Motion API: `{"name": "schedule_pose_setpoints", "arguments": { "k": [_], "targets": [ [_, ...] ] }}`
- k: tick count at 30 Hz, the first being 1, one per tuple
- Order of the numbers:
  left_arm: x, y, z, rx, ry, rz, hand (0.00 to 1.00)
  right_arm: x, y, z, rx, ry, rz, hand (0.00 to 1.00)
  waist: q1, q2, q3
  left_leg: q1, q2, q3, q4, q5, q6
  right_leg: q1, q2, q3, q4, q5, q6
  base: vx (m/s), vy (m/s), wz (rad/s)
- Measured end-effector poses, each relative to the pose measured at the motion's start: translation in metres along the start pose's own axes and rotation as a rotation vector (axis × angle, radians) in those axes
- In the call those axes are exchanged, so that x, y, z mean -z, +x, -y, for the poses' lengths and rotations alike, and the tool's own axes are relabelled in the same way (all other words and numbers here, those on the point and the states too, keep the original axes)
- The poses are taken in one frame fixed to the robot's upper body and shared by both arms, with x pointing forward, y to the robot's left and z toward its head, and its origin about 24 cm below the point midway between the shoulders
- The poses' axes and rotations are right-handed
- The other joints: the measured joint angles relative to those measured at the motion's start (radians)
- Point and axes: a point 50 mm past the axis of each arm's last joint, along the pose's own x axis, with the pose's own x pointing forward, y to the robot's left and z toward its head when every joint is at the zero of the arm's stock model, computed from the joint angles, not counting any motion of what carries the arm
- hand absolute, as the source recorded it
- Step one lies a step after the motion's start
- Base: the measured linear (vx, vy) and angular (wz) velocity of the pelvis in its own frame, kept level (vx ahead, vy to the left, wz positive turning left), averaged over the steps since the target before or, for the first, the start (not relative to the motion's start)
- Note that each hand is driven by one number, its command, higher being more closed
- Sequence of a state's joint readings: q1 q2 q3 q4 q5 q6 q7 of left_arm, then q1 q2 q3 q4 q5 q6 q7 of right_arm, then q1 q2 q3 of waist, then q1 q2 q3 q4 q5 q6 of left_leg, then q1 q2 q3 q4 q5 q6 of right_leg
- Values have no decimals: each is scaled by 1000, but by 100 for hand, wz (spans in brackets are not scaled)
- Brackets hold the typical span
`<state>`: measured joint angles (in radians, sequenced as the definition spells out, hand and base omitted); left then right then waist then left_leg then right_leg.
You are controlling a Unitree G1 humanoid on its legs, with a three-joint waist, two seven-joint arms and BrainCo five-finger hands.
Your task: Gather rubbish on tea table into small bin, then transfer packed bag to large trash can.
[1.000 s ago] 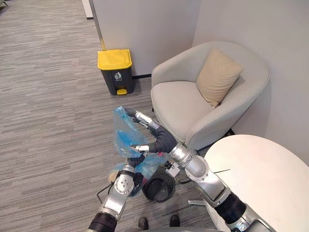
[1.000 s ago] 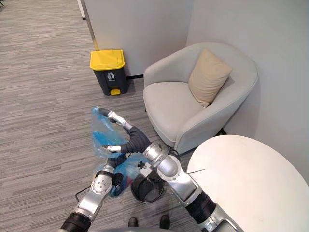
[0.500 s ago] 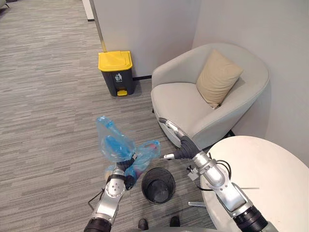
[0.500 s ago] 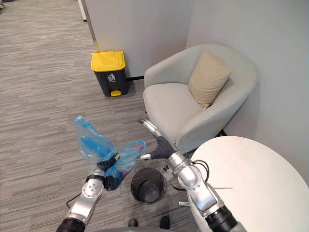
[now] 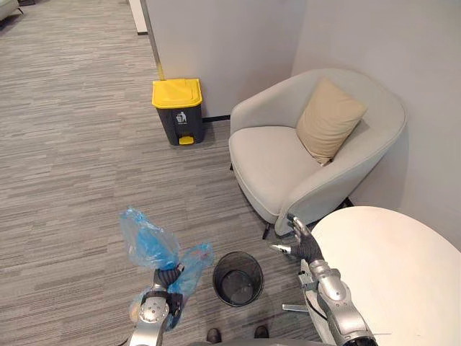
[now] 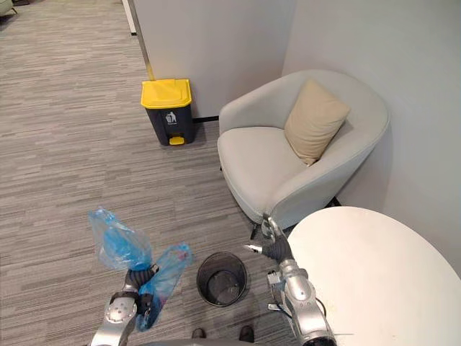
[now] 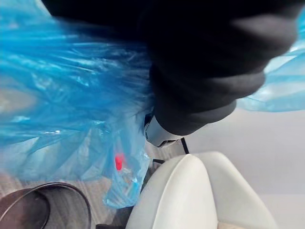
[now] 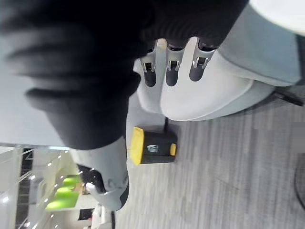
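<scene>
Left eye view: left hand [image 5: 167, 279] clutches bag [image 5: 148, 241]; right hand [image 5: 301, 244] relaxed.

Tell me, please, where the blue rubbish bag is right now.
The blue rubbish bag is bunched in the left hand, held over the carpet at the eye views' lower left, just left of the small black bin.

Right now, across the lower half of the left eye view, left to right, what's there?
blue rubbish bag → small black mesh bin → right hand → white round table
</scene>
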<state>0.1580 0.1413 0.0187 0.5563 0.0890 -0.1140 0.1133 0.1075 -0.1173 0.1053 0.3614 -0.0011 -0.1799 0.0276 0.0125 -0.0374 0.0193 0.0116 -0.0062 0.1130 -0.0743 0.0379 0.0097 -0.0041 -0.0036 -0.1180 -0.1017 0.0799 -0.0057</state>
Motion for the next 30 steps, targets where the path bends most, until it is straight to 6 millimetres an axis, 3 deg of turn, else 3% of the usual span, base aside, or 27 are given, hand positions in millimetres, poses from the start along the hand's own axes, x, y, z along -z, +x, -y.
{"name": "schedule_pose_setpoints", "arguments": {
  "k": [7,14,26,30],
  "targets": [
    [21,-6,-1,-9,-28,-88,100,40,-10,8,51,46,-196,0,0,10,6,4,-1,-2,-14,2,-2,-1,-1,-4,1,-2,2,0,0,0],
    [39,-11,2,10,-32,-167,100,61,-17,8,60,53,-303,0,1,12,8,4,-1,-11,-16,2,-2,1,-1,-14,3,-9,11,3,10,3],
    [54,-16,7,7,-63,-236,100,76,-24,9,63,41,-380,0,3,18,12,6,-1,-5,-15,1,-2,1,-2,-8,8,-10,11,0,0,-1],
    [54,-17,11,8,-86,-240,100,74,-21,6,56,36,-378,0,5,26,40,15,2,23,-1,-7,-3,-3,-2,18,39,-18,19,-24,19,-20]
  ]
}}
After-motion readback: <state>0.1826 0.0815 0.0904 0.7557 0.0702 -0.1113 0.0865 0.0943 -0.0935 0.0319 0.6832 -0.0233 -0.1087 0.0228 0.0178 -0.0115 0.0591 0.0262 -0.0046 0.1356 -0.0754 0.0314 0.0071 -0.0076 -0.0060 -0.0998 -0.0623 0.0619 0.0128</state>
